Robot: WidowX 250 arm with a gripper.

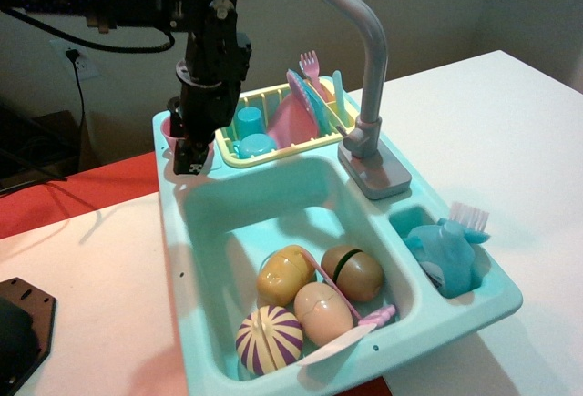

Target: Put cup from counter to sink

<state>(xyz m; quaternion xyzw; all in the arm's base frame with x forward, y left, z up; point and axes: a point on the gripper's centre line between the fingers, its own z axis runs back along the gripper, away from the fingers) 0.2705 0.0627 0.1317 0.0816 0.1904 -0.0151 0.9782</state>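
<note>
The light-pink cup point(168, 135) stands on the back-left corner of the teal counter point(167, 180), mostly hidden behind my gripper point(189, 157). The gripper has come down over the cup. Its near finger covers the cup's front and pink shows on both sides of it. The jaws look open around the cup, and I see no sign of a grip. The sink point(239, 223) lies just in front and to the right of the cup.
The sink holds several toy vegetables point(321, 312) and a pink-handled knife point(351, 334). A yellow dish rack point(273, 147) with a blue cup and plates sits right of my gripper. The grey faucet point(366, 45) rises behind the sink. A blue bottle point(446, 255) fills the side compartment.
</note>
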